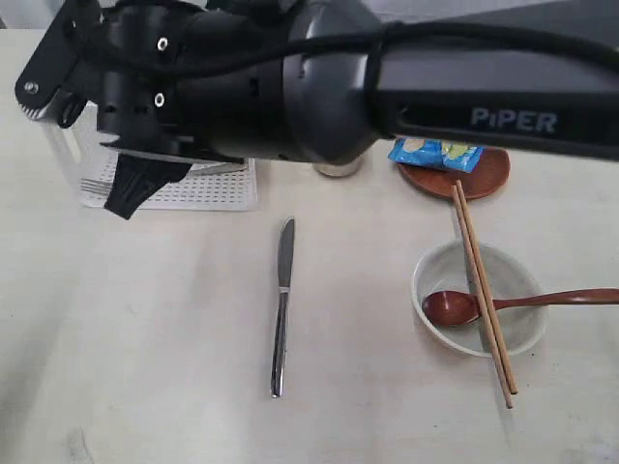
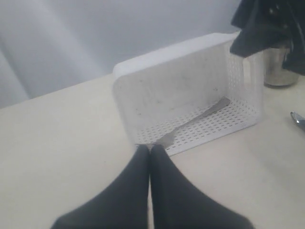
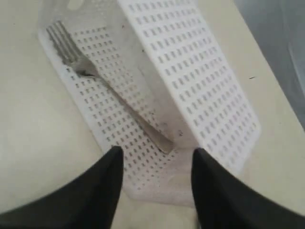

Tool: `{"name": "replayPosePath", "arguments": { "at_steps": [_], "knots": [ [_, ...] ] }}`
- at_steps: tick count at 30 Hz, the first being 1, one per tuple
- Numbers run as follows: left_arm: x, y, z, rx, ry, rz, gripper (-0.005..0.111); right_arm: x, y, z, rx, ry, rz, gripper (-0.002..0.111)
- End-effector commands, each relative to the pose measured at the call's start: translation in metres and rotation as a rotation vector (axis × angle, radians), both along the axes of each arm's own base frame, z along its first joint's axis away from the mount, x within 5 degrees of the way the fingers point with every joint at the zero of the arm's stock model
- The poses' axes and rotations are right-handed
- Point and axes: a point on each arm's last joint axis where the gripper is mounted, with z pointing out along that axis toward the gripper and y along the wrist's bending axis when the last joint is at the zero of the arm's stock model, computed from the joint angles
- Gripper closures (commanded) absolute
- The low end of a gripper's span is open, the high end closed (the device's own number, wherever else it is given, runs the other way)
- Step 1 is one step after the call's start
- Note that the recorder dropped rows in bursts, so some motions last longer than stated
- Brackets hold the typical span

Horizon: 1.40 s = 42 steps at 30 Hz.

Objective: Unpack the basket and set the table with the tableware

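The right gripper point(image 3: 155, 162) hangs over the basket point(image 3: 205, 71), jaws apart and holding nothing. The left gripper point(image 2: 150, 151) hangs well above the table, some distance from the basket's open mouth, fingers pressed together and empty as far as I can see. The basket lies tipped on its side toward the left of the table point(image 1: 145, 338). The fork point(image 3: 112, 93) rests flat on the basket's lowest lattice wall, handle end nearest my open jaws. I judge it the last piece to fetch, since the knife point(image 1: 281, 309), bowl point(image 1: 527, 280), spoon point(image 1: 455, 307), chopsticks point(image 1: 484, 300), plate point(image 1: 484, 179) and cup point(image 1: 338, 169) are already out. To do it well, I would straddle the handle across its narrow width, descend until the fingertips nearly meet the lattice, then close slowly. A thin flat handle slips easily, and a fingertip could catch in a hole. The light basket may skid, so I would brace it with the left gripper.
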Motion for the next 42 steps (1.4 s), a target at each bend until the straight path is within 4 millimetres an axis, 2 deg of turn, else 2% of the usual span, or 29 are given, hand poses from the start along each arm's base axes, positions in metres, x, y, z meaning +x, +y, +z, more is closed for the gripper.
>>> {"name": "replayPosePath", "arguments": {
  "at_steps": [1,2,3,4,6,8,9,10,13,16,20,26,33,38,40,42],
  "knots": [
    [0.0,0.0,0.0,-0.009,0.003,-0.006,0.107,-0.028,0.018,-0.035,-0.112,0.042,0.225,0.046],
    [0.0,0.0,0.0,-0.009,0.003,-0.006,0.107,-0.031,0.026,-0.054,-0.146,0.056,0.258,0.044],
    [0.0,0.0,0.0,-0.009,0.003,-0.006,0.107,-0.03,0.029,-0.063,-0.14,0.073,0.239,0.045],
    [0.0,0.0,0.0,-0.009,0.003,-0.006,0.107,-0.018,0.032,-0.077,-0.111,0.115,0.162,0.052],
    [0.0,0.0,0.0,-0.009,0.003,-0.006,0.107,0.004,0.045,-0.082,-0.008,0.192,0.089,0.066],
    [0.0,0.0,0.0,-0.009,0.003,-0.006,0.107,0.02,0.06,-0.08,0.093,0.269,0.079,0.069],
    [0.0,0.0,0.0,-0.009,0.003,-0.006,0.107,0.022,0.065,-0.079,0.119,0.302,0.078,0.068],
    [0.0,0.0,0.0,-0.009,0.003,-0.006,0.107,0.027,0.07,-0.081,0.14,0.33,0.077,0.061],
    [0.0,0.0,0.0,-0.009,0.003,-0.006,0.107,0.033,0.077,-0.086,0.142,0.299,0.098,0.048],
    [0.0,0.0,0.0,-0.009,0.003,-0.006,0.107,0.038,0.082,-0.096,0.136,0.271,0.115,0.046],
    [0.0,0.0,0.0,-0.009,0.003,-0.006,0.107,0.046,0.086,-0.112,0.14,0.291,0.092,0.047],
    [0.0,0.0,0.0,-0.009,0.003,-0.006,0.107,0.063,0.093,-0.113,0.257,0.24,0.108,0.047],
    [0.0,0.0,0.0,-0.009,0.003,-0.006,0.107,0.074,0.087,-0.133,0.248,0.253,0.08,0.049],
    [0.0,0.0,0.0,-0.009,0.003,-0.006,0.107,0.084,0.084,-0.134,0.278,0.236,0.077,0.049],
    [0.0,0.0,0.0,-0.009,0.003,-0.006,0.107,0.087,0.082,-0.133,0.286,0.231,0.075,0.052],
    [0.0,0.0,0.0,-0.009,0.002,-0.006,0.107,0.089,0.08,-0.137,0.276,0.238,0.065,0.063]
  ]
}}
